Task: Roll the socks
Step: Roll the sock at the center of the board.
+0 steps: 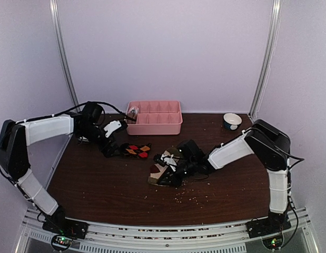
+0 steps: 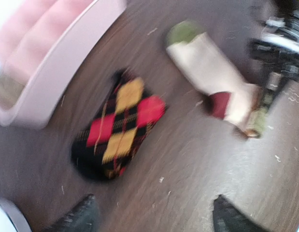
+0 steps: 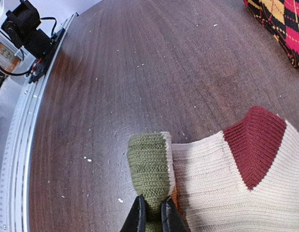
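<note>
A black sock (image 2: 118, 128) with red and yellow diamonds lies bundled on the table, just ahead of my left gripper (image 2: 154, 217), which is open and holds nothing. From above, that sock (image 1: 137, 151) lies right of the left gripper (image 1: 116, 149). A cream ribbed sock (image 3: 221, 179) with a maroon heel and olive ends lies flat near the table's middle (image 1: 158, 173). My right gripper (image 3: 153, 217) is shut on its near olive end. The left wrist view shows the cream sock (image 2: 212, 72) stretched out, its far olive tip pointing toward the tray.
A pink compartment tray (image 1: 154, 117) stands at the back of the table, close behind the diamond sock, with a small item in its left end. A white bowl (image 1: 232, 121) sits at the back right. Crumbs dot the dark wood (image 1: 99, 184).
</note>
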`<state>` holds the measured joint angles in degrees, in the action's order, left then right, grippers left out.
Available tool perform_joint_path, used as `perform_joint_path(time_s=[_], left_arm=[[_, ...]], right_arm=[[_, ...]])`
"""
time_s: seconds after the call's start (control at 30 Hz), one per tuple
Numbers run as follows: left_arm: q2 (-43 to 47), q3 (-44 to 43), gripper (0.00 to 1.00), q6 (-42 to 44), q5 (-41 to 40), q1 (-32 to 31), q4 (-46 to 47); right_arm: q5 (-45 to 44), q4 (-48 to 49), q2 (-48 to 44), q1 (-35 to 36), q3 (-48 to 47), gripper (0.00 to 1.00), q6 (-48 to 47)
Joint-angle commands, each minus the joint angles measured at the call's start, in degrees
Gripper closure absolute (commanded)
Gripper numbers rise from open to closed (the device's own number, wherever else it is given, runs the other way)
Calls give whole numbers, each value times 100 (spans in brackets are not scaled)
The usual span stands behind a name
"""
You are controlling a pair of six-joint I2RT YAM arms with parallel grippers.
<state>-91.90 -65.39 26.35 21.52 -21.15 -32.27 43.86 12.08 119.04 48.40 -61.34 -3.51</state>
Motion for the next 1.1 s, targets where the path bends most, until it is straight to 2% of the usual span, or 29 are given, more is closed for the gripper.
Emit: perform_joint_path(time_s=[0.0,0.13,0.33,0.47,0.77,1.07], left_arm=[[-417,-635,33,1155,1393,-347,-442],[-316,-137,52,2033,1222,-1556,-476],[-576,288,57,2240,783,-2400,272],[-721,403,67,2286,403,-2698,786],[-1076,406,69,2104,-351,-2956,1562],[-1251,525,69,1988,-852,-3075,1857]], right_arm=[[203,-1794,1006,-184,293,100,711],[378,-1719,1150,-376,355,100,1146],[474,-1763,1341,-551,395,100,1488],[451,-2048,1516,-632,302,100,1531],[485,-2062,1497,-683,312,100,1607],[606,-2091,1426,-683,217,100,1749]])
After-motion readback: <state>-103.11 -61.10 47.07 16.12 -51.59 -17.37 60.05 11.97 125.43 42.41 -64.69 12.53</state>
